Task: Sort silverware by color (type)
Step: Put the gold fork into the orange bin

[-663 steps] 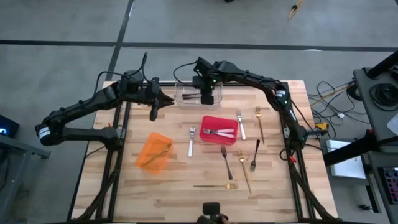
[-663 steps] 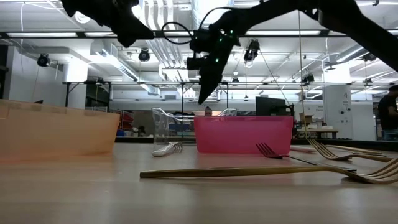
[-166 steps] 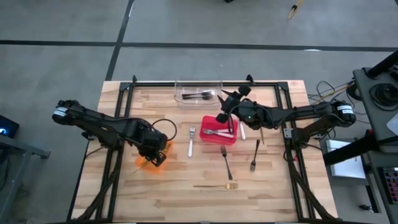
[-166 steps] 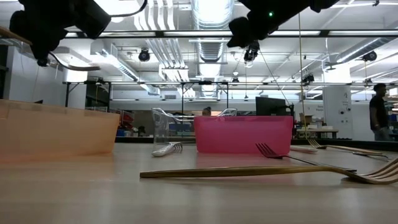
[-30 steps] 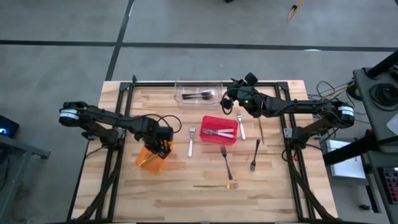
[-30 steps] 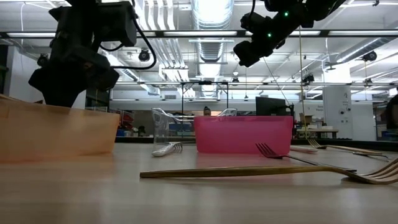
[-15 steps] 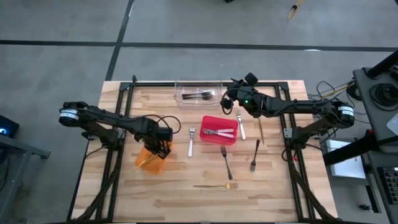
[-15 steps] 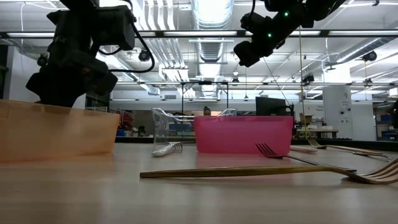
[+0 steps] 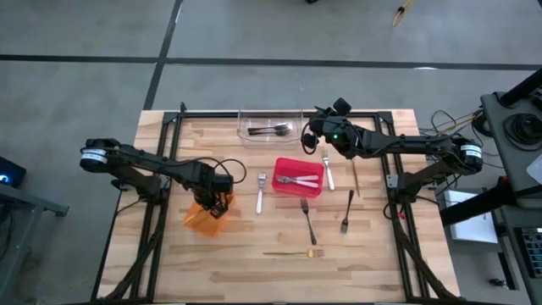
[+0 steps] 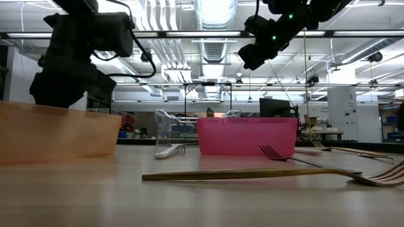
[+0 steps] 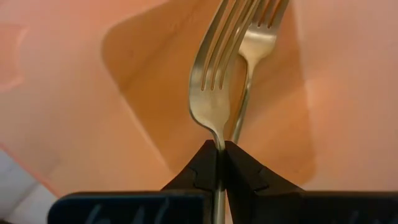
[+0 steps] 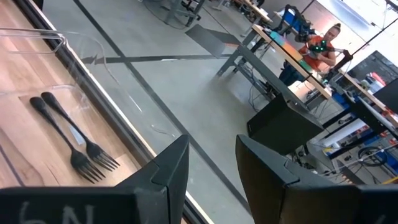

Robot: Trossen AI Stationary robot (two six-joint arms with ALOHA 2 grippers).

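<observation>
My left gripper (image 9: 217, 203) points down into the orange bin (image 9: 200, 220) and is shut on a gold fork (image 11: 217, 81). A second gold fork (image 11: 256, 43) lies on the bin's floor. My right gripper (image 9: 312, 135) is open and empty, raised beside the right end of the clear bin (image 9: 254, 129), which holds two black forks (image 12: 68, 140). The red bin (image 9: 312, 191) holds silver forks (image 9: 296, 180). Loose on the table lie silver forks (image 9: 261, 193) (image 9: 327, 169), gold forks (image 9: 355, 174) (image 9: 296, 252), a black fork (image 9: 348, 212) and another fork (image 9: 308, 220). My left gripper pinches the gold fork's neck (image 11: 219, 138), just behind the head, between its two fingertips. The fingers come from above, pointing down into the orange bin. The fork hangs below them, tines toward the bin's floor; whether the tines touch the floor cannot be told.
The table's black frame rails run along its far edge (image 9: 271, 112) and down both sides. Bare wood lies along the near edge on either side of the gold fork. The room beyond the table shows desks and a person (image 12: 323, 43) far off.
My left gripper has shut on the gold fork and moved it to the orange bin.
</observation>
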